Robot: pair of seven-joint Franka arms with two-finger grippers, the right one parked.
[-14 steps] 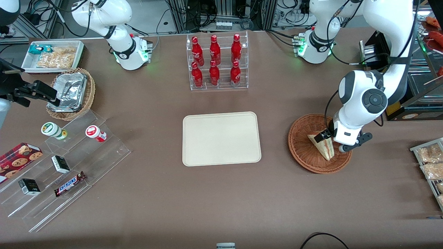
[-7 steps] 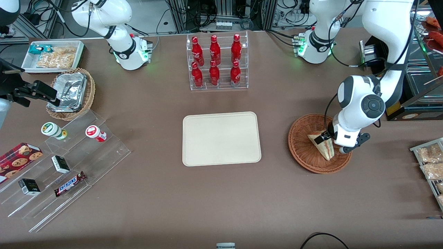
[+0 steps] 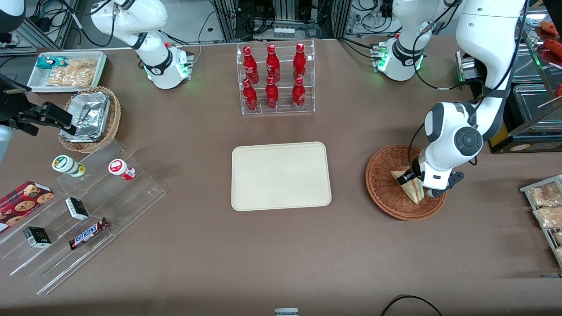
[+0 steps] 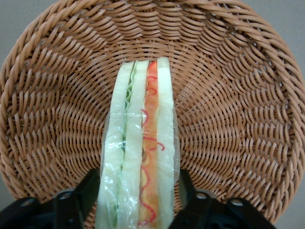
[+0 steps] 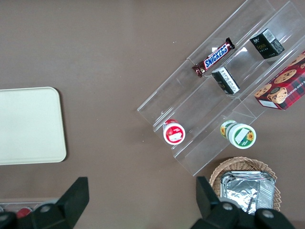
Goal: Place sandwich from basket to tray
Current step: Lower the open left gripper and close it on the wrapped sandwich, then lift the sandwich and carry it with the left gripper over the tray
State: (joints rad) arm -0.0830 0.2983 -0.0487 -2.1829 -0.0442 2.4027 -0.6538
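Observation:
The sandwich (image 3: 410, 188), a wrapped pale wedge with red, yellow and green layers, lies in the reddish-brown wicker basket (image 3: 385, 193) toward the working arm's end of the table. My left gripper (image 3: 415, 181) is low in the basket, straddling the sandwich. In the left wrist view the sandwich (image 4: 140, 138) stands edge-up between my black fingers (image 4: 89, 191), which sit close on both sides without squeezing it, so the gripper (image 4: 139, 193) is open around it. The basket's weave (image 4: 228, 119) fills that view. The cream tray (image 3: 281, 175) lies flat mid-table and bears nothing; it also shows in the right wrist view (image 5: 28, 125).
A clear rack of red bottles (image 3: 274, 79) stands farther from the front camera than the tray. A stepped acrylic shelf with snacks (image 3: 83, 206), a tan basket with foil containers (image 3: 90, 118) and a white bin (image 3: 68, 70) lie toward the parked arm's end. Snack packets (image 3: 546, 206) lie near the basket.
My left arm has lowered and shifted slightly toward the tray, bringing the gripper deeper around the sandwich. The sandwich and basket have not moved.

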